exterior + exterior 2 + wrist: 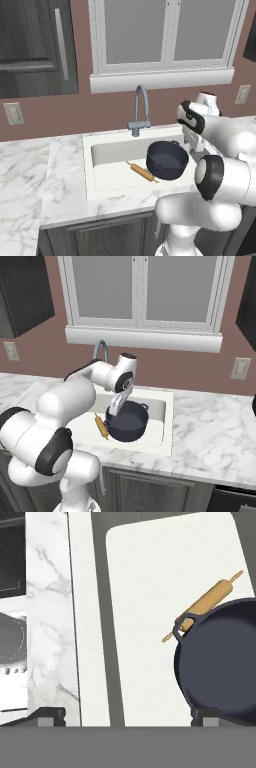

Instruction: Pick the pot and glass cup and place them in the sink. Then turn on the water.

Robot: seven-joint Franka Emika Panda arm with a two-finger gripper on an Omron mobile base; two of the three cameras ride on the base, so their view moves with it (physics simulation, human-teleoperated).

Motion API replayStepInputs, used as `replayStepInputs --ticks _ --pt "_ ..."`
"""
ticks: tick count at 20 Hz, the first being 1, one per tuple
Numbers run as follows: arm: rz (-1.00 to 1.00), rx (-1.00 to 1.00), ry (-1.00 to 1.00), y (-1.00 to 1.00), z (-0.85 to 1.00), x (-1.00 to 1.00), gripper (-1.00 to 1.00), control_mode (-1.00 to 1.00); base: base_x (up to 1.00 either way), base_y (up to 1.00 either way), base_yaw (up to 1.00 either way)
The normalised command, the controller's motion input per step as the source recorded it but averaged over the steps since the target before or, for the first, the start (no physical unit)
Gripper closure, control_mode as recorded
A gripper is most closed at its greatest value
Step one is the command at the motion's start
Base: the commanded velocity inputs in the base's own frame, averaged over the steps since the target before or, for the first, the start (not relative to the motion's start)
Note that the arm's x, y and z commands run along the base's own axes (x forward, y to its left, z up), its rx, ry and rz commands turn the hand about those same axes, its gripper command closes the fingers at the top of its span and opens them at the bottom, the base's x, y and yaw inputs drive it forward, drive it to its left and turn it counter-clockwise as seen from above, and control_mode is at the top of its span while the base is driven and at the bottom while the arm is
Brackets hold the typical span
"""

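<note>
From the left base view, the pot [167, 159] sits in the sink [102, 150], toward its right end, with a rolling pin [142, 172] lying on the basin floor just to its left and the faucet [139, 110] standing behind on the counter [30, 170]; my arm crosses the right side of the picture, and I cannot make out my fingers there. From the right base view, my gripper [114, 410] hangs well above the pot, off to its near-right side, the pot resting in the basin with the pin beside it; I judge the pot step done. I cannot pick out the cup here. From the hand view, my fingers [207, 714] stand spread wide and empty, one tip over the pot's rim and the other over the sink's edge, with nothing between them; the pot's loop handle [185, 626] overlaps the pin's end. So the step in hand, as I read it, is leaving the pot to go after the cup. The next move calls for moving away without nudging the pot, then finding the cup.
</note>
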Motion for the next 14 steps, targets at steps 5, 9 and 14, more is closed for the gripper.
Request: replayStepInputs --ticks 5,9,14 --pt "0.0 -0.01 -0.06 0.42 0.67 -0.73 -1.0 -1.0 0.0 0.0 0.0" --pt "0.0 -0.01 -0.03 0.48 0.52 -0.89 -1.0 -1.0 0.0 0.0 0.0" --pt "0.0 -0.01 -0.06 0.41 0.58 -0.86 -1.0 -1.0 0.0 0.0 0.0"
